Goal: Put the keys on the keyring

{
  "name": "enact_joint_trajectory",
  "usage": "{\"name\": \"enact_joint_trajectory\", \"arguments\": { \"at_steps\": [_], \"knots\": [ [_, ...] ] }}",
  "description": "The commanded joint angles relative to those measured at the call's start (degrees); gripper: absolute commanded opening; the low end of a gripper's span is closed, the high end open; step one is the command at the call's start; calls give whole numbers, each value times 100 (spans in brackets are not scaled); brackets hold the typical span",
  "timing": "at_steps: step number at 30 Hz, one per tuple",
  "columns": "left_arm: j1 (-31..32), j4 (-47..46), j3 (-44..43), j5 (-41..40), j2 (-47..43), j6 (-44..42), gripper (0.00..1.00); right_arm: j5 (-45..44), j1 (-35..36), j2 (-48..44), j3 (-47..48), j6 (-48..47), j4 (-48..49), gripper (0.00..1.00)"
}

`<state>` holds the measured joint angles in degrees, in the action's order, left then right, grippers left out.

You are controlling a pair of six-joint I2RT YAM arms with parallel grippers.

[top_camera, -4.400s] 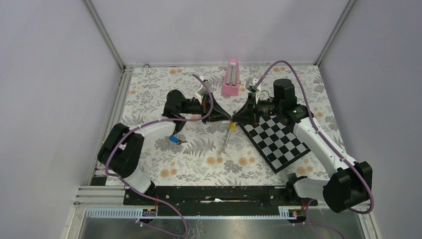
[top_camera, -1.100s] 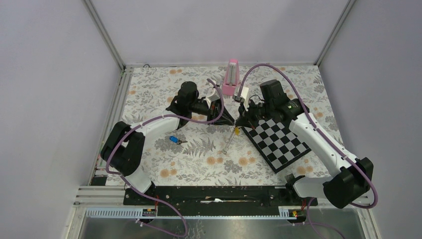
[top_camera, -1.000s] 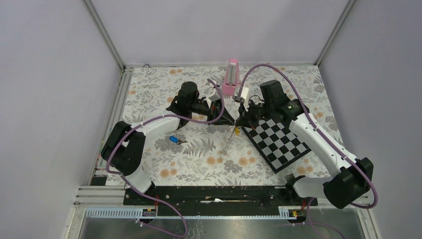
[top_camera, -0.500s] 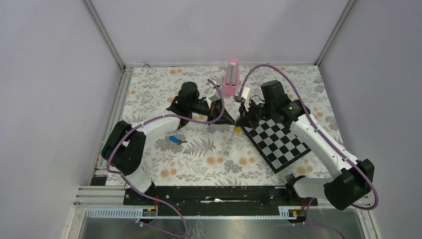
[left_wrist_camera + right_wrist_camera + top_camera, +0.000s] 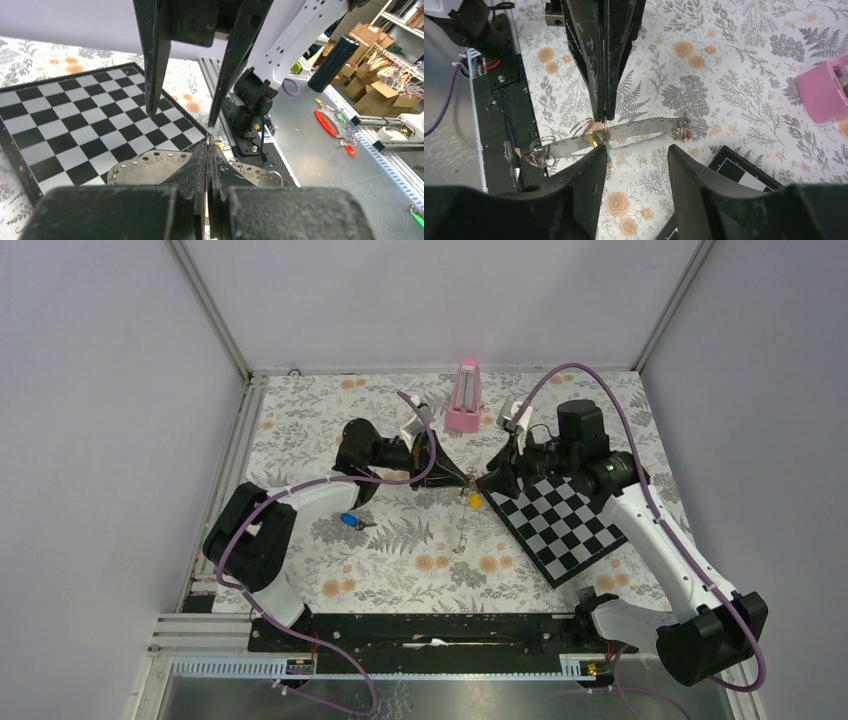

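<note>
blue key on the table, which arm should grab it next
Right. The right gripper is open and empty, while the left gripper is shut on the keyring. The blue key lies left of centre, so it's probably a longer reach.

Closed in at back and sides by plain pale-lilac walls (image 5: 420,300), aluminium posts (image 5: 210,310) in the rear corners. Evenly lit, without hard shadows. Below, a tabletop (image 5: 300,415) in grey fern and orange rose print. Beyond, seen from the left wrist, grey workshop floor (image 5: 310,165) and stacked cardboard boxes (image 5: 370,90).
</note>
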<state>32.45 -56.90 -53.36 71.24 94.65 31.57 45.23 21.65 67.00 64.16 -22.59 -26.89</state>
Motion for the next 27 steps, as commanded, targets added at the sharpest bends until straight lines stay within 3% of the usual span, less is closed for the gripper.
{"name": "enact_joint_trajectory", "arguments": {
  "at_steps": [1, 6, 11, 21, 24, 27],
  "knots": [
    [-19, -1835, 80, -206, -134, 1223, 0, 682, -107, -194, -132, 132, 213, 57],
    [-19, -1992, 84, -415, -80, 1367, 0, 1063, -108, -107, -229, 177, 300, 63],
    [-19, -2293, 63, -492, 30, 1661, 0, 1281, -101, 20, -309, 249, 478, 62],
    [-19, -2504, 72, -773, 105, 1866, 0, 1456, -107, 77, -530, 407, 764, 9],
    [-11, -2559, 89, -868, 132, 1934, 0, 1471, -102, 108, -539, 471, 835, 1],
    [-3, -2571, 119, -936, 150, 1936, 0, 1471, -112, 157, -535, 534, 888, 0]
  ]
}}
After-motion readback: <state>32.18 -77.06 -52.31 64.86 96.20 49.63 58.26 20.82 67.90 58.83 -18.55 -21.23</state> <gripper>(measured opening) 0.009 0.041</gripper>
